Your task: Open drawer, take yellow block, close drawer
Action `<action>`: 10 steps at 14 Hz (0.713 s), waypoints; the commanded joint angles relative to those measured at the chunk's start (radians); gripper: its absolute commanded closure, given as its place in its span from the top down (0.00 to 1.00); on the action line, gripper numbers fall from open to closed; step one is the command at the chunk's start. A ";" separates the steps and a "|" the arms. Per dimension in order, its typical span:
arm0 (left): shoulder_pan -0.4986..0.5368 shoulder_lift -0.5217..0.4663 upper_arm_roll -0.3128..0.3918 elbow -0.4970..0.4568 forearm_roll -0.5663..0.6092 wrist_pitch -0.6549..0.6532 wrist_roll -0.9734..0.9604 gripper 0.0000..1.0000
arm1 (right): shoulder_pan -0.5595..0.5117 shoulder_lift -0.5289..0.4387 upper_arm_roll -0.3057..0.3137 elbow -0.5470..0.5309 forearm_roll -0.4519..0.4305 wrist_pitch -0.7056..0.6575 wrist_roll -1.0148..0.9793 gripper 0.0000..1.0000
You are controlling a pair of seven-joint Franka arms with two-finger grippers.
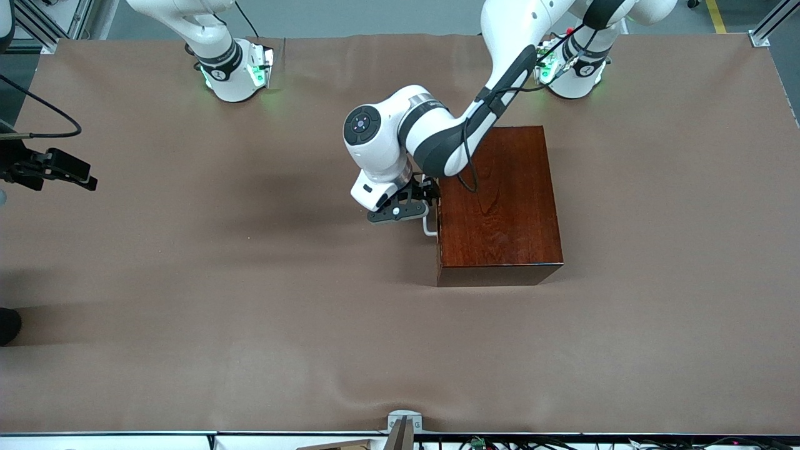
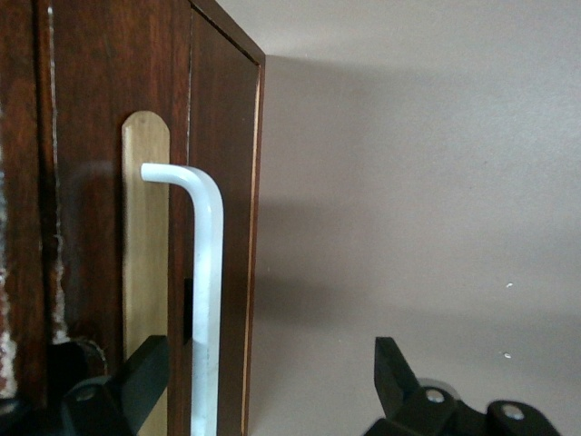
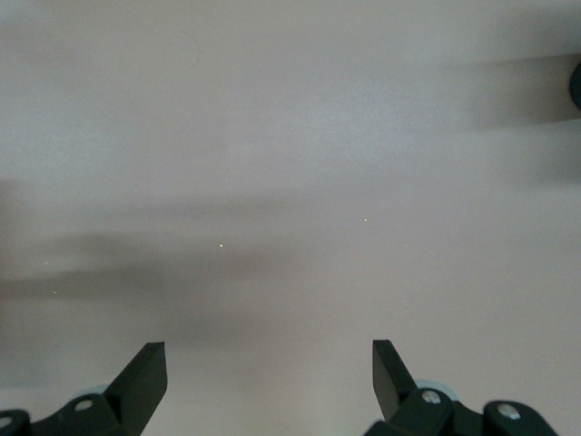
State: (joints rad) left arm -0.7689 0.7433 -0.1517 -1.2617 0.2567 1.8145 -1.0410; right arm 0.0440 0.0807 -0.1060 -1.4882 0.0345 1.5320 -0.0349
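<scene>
Lying across the whole view: one brown table, its covering faintly wrinkled.

Sitting on it toward the left arm's end: one glossy mahogany box, lid face up, nothing resting on top. Showing on the box's side that faces the right arm's end: one drawer, pushed in flush with the box, fitted with one white bar handle fixed over a pale wooden strip. No yellow block showing in any view.

Reaching down from the base at the table's edge, over the box's corner: the left arm, one of two. Hovering just in front of the drawer: the left gripper, its two fingers spread wide, one black finger close against the drawer front and the other well out over the cloth, the handle's bar passing between them, nothing pinched.

Waiting at the right arm's end of the table: the right gripper, raised above bare cloth, two fingers spread apart in the right wrist view, one fingertip dark against the plain brown surface, holding nothing.
</scene>
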 commanded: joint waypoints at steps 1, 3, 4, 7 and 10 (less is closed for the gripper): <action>-0.021 0.040 0.006 0.047 -0.013 -0.020 0.016 1.00 | -0.003 -0.025 0.006 -0.017 -0.011 0.000 -0.003 1.00; -0.024 0.045 0.006 0.048 -0.013 -0.015 0.018 1.00 | -0.003 -0.025 0.006 -0.015 -0.011 0.002 -0.003 1.00; -0.030 0.045 0.006 0.048 -0.013 -0.012 0.016 1.00 | -0.003 -0.025 0.005 -0.017 -0.011 0.002 -0.003 1.00; -0.038 0.056 0.006 0.048 -0.013 0.008 0.015 1.00 | -0.003 -0.025 0.005 -0.017 -0.011 0.002 -0.003 1.00; -0.043 0.059 0.006 0.048 -0.013 0.037 0.009 1.00 | -0.003 -0.025 0.005 -0.015 -0.011 0.002 -0.003 1.00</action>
State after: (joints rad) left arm -0.7940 0.7664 -0.1514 -1.2601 0.2566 1.8283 -1.0407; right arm 0.0440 0.0807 -0.1060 -1.4882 0.0345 1.5320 -0.0349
